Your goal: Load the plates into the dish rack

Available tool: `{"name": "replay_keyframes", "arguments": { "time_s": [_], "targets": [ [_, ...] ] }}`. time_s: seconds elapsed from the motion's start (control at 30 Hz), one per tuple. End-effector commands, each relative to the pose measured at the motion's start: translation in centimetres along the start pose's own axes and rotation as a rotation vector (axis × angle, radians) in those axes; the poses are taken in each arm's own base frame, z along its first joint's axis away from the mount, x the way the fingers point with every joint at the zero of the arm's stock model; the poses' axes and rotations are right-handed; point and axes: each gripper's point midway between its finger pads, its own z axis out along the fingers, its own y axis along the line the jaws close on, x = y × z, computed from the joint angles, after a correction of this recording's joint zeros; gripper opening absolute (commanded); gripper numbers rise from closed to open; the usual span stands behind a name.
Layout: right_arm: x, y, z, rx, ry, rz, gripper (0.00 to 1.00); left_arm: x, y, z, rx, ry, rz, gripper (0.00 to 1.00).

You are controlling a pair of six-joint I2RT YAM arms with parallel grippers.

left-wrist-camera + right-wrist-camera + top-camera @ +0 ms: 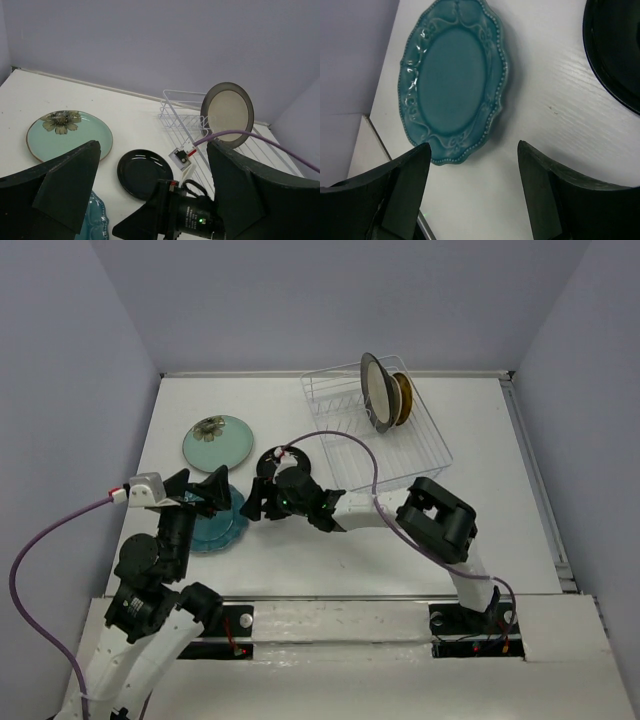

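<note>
Teal plate (451, 85) lies rim-first before gaping right claw (472, 147).

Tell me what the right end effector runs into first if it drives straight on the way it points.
Probably the rim of the teal plate, lying flat on the table just ahead of the right end effector. Depth is unclear: it could touch bare table first.
</note>
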Motion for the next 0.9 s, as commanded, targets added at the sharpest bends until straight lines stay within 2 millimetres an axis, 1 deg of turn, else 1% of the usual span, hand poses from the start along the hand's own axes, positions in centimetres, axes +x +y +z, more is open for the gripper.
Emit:
{"name": "replay_keyframes", "arguments": {
  "time_s": [0.0, 0.03, 0.1, 0.13, 0.2, 0.23, 0.27, 0.33, 0.37, 0.4, 0.43, 0.5, 0.53, 0.57, 0.6, 0.63, 0.67, 0.7, 0.73, 0.83, 0.87],
  "targets": [
    [-0.8, 2.1, 1.5, -0.093, -0.074, 0.154, 0.75, -0.8, -0.3, 0.4, 0.009, -0.039, -0.008, 0.99],
    [0.7, 1.4, 2.2, -0.101, -0.038, 0.166, 0.75, -0.7, -0.4, 0.5, 0.011, -0.037, -0.006, 0.99],
    [1.3, 1.4, 2.9, -0.122, -0.024, 0.2, 0.75, -0.5, -0.6, 0.6, 0.02, -0.028, -0.004, 0.99],
    [2.6, 0.6, 3.8, -0.114, 0.004, 0.226, 0.75, -0.5, -0.6, 0.6, 0.023, -0.026, -0.003, 0.98],
    [3.5, 0.5, 4.8, -0.124, 0.034, 0.265, 0.75, -0.4, -0.7, 0.6, 0.025, -0.024, -0.004, 0.98],
    [3.0, 1.5, 5.5, -0.152, 0.034, 0.296, 0.74, -0.4, -0.8, 0.6, 0.029, -0.023, -0.003, 0.98],
    [4.6, 0.8, 6.5, -0.143, 0.06, 0.306, 0.74, -0.4, -0.8, 0.6, 0.029, -0.022, -0.002, 0.98],
    [5.1, 0.7, 7.5, -0.144, 0.069, 0.353, 0.72, -0.3, -0.8, 0.7, 0.033, -0.019, -0.001, 0.98],
    [4.9, 1.0, 8.0, -0.165, 0.063, 0.376, 0.71, -0.3, -0.8, 0.7, 0.031, -0.018, -0.001, 0.98],
    [5.8, 0.2, 8.6, -0.156, 0.071, 0.398, 0.69, -0.3, -0.8, 0.7, 0.033, -0.018, -0.001, 0.98],
    [6.0, 0.2, 8.8, -0.161, 0.076, 0.44, 0.65, -0.3, -0.9, 0.7, 0.035, -0.018, 0.0, 0.98],
    [6.6, -0.3, 9.0, -0.172, 0.077, 0.466, 0.59, -0.2, -0.9, 0.7, 0.039, -0.016, -0.001, 0.99],
    [7.2, 0.0, 8.8, -0.176, 0.08, 0.47, 0.48, -0.2, -1.0, 0.7, 0.042, -0.016, 0.0, 0.99],
    [6.9, -0.2, 8.8, -0.168, 0.06, 0.469, 0.42, -0.3, -1.0, 0.6, 0.045, -0.016, 0.001, 0.99],
    [6.9, -0.6, 8.5, -0.154, 0.053, 0.462, 0.26, -0.2, -1.1, 0.6, 0.049, -0.014, -0.001, 0.99],
    [6.8, -0.9, 8.4, -0.142, 0.04, 0.458, 0.18, -0.4, -1.1, 0.5, 0.051, -0.018, -0.003, 0.99],
    [7.1, -0.6, 8.2, -0.14, 0.04, 0.449, 0.12, -0.4, -1.1, 0.5, 0.051, -0.018, -0.003, 0.99],
    [7.3, -1.1, 7.9, -0.127, 0.038, 0.444, 0.08, -0.6, -1.2, 0.6, 0.053, -0.028, -0.007, 0.99],
    [6.5, -0.5, 7.5, -0.14, 0.023, 0.432, 0.07, -0.9, -1.3, 0.6, 0.057, -0.04, -0.014, 0.99],
    [5.7, -0.2, 6.5, -0.147, -0.007, 0.391, 0.07, -1.0, -1.2, 0.5, 0.053, -0.044, -0.014, 0.99],
    [4.1, 1.3, 5.6, -0.184, -0.038, 0.376, 0.07, -1.1, -1.2, 0.5, 0.052, -0.046, -0.013, 0.99]
  ]
}}
